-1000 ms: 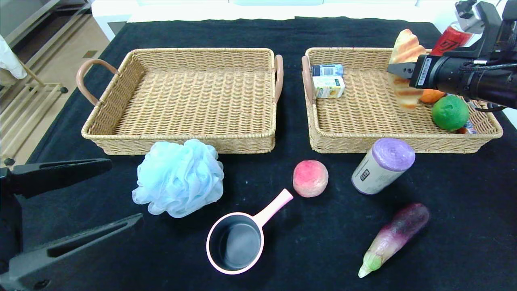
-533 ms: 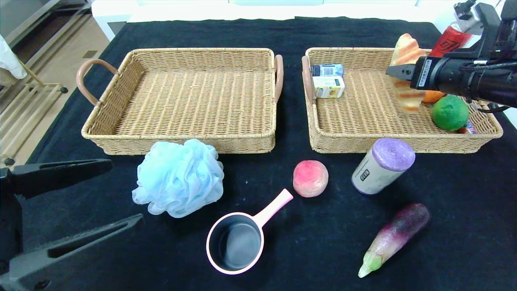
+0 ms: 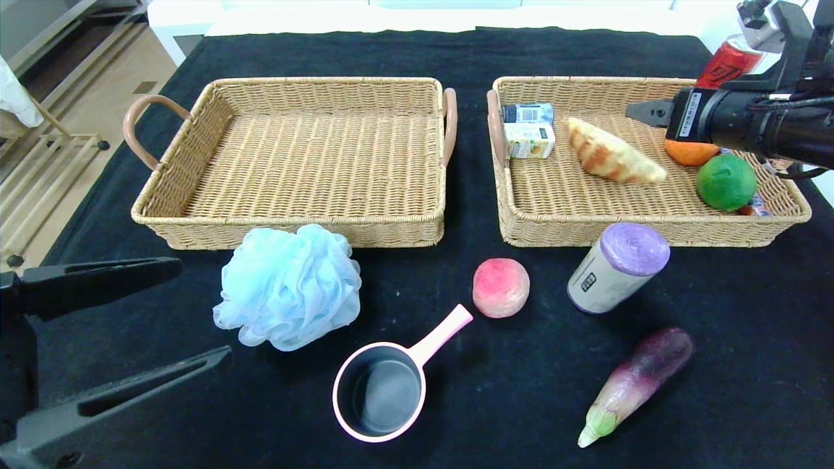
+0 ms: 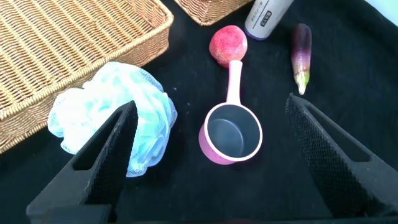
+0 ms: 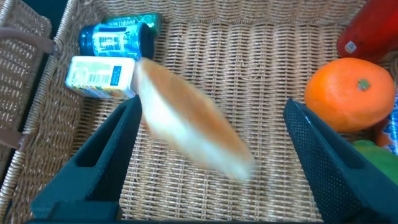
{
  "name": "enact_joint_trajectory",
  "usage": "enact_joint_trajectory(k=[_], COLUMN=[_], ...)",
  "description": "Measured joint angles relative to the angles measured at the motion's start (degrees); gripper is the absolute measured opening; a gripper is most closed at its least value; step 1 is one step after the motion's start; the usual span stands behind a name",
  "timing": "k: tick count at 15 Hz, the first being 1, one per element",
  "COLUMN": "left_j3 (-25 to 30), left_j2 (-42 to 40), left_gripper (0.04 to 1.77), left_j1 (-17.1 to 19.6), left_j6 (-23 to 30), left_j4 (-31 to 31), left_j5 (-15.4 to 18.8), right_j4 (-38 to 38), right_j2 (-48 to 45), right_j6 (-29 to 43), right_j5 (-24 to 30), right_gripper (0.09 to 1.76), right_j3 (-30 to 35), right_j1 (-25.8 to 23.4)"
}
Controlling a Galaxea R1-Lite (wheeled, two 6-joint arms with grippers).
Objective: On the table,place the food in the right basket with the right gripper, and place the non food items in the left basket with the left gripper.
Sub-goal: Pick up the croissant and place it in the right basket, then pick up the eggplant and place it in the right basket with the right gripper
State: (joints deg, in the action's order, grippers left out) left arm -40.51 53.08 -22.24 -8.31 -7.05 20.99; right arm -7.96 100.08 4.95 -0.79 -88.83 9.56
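Note:
The golden croissant (image 3: 616, 158) is still falling into the right basket (image 3: 651, 229); the right wrist view shows it as a blurred croissant (image 5: 189, 127). My right gripper (image 3: 645, 112) hovers open above it, touching nothing. On the black table in front of the baskets sit the peach (image 3: 500, 287), the eggplant (image 3: 635, 384), the purple-ended roll (image 3: 618, 267), the pink pan (image 3: 381, 391) and the blue bath puff (image 3: 290, 286). The left basket (image 3: 293, 221) holds nothing. My left gripper (image 3: 201, 307) stands open at the near left, by the puff (image 4: 112, 124), with the pan (image 4: 231, 130) ahead of it.
The right basket also holds an orange (image 3: 690, 153), a green lime (image 3: 725, 182), a blue tin (image 3: 529, 113) and a small carton (image 3: 529, 140). A red can (image 3: 728, 63) leans in the back right corner of that basket. The table's left edge drops to the floor.
My right gripper has opened and the croissant has dropped from it, still falling into the right basket. The left arm has not moved.

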Motion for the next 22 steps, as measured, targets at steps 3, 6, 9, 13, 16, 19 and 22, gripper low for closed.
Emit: enact_joint_trajectory(k=[3,6,9,13,16,19,22], left_j3=[0.0,0.0,0.0,0.0,0.2,0.3,0.3], left_j2=[0.0,0.0,0.0,0.0,0.0,0.0,-0.1], left_gripper=[1.72,1.72,1.72,1.72,1.72,1.72,1.72], left_j1=[0.0,0.0,0.0,0.0,0.0,0.0,0.0], left_j6=[0.0,0.0,0.0,-0.5,-1.0,-1.0,-1.0], left_j4=[0.1,0.1,0.1,0.2,0.2,0.1,0.0], left_j5=[0.0,0.0,0.0,0.0,0.0,0.0,0.0], right_j4=[10.5,21.5,36.1,44.6,44.9,45.0,44.9], right_j2=[-1.9,-5.7,-10.9,-17.6,-21.7,-23.7,-23.4], right_j6=[0.2,8.4,17.6,28.2,32.9,39.0,46.0], right_j5=[-4.1,-10.9,-11.5,-11.4,-11.2,-11.2,-11.2], right_gripper=[1.68,1.69,1.7,1.7,1.7,1.7,1.7], right_j3=[-0.7,-1.2,-1.0,4.9,13.7,18.9,21.9], right_j1=[0.0,0.8,1.5,4.0,6.7,11.3,16.8])
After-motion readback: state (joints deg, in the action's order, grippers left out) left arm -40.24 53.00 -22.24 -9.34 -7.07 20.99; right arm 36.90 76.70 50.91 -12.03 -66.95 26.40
